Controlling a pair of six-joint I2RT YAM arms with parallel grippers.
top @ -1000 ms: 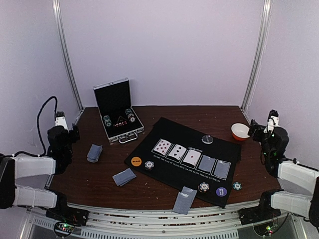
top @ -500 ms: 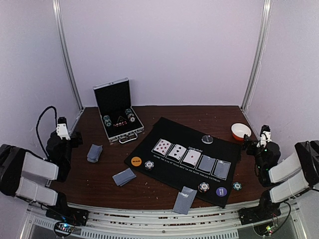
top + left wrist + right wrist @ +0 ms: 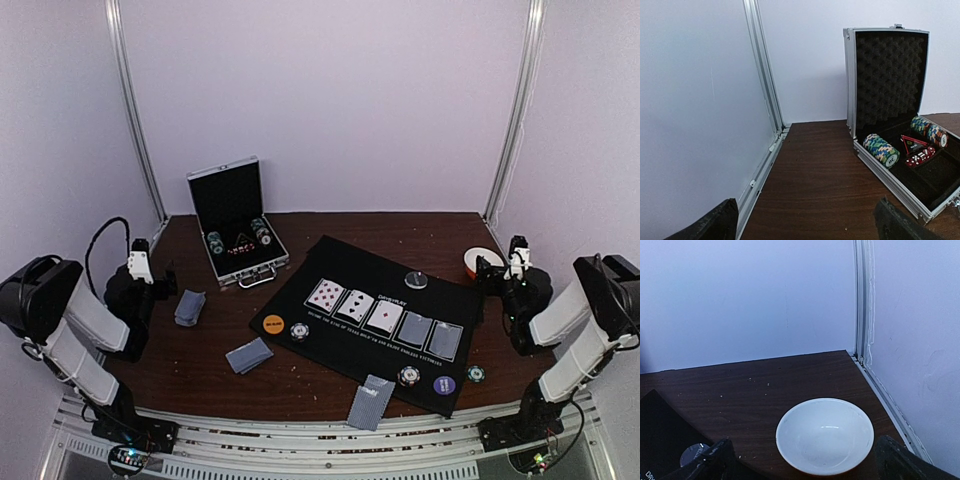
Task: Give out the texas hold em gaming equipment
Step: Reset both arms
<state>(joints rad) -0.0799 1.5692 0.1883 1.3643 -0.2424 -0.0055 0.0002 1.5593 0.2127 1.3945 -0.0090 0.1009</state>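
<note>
Five cards [image 3: 385, 318] lie in a row on the black mat [image 3: 340, 262], three face up and two face down. Blue-grey card piles lie at the left [image 3: 189, 306], front left [image 3: 249, 354] and front [image 3: 371, 401]. Single chips [image 3: 299, 331] [image 3: 408, 376] [image 3: 476, 374] lie near the orange [image 3: 273, 324] and purple [image 3: 444, 384] buttons. My left gripper [image 3: 165, 281] [image 3: 805, 231] is open and empty beside the left pile. My right gripper [image 3: 487, 270] [image 3: 805, 466] is open and empty just short of the bowl.
An open aluminium case [image 3: 235, 225] [image 3: 890, 125] at the back left holds rolls of chips [image 3: 881, 150] and red dice [image 3: 920, 156]. The orange-and-white bowl [image 3: 478, 258] [image 3: 825, 435] stands at the right by the wall rail [image 3: 885, 390]. The dark silver button also shows in the right wrist view [image 3: 692, 454].
Both arms have raised their elbows. The left gripper has moved right towards the left card pile, the right gripper left towards the bowl. Nothing on the table has moved.
</note>
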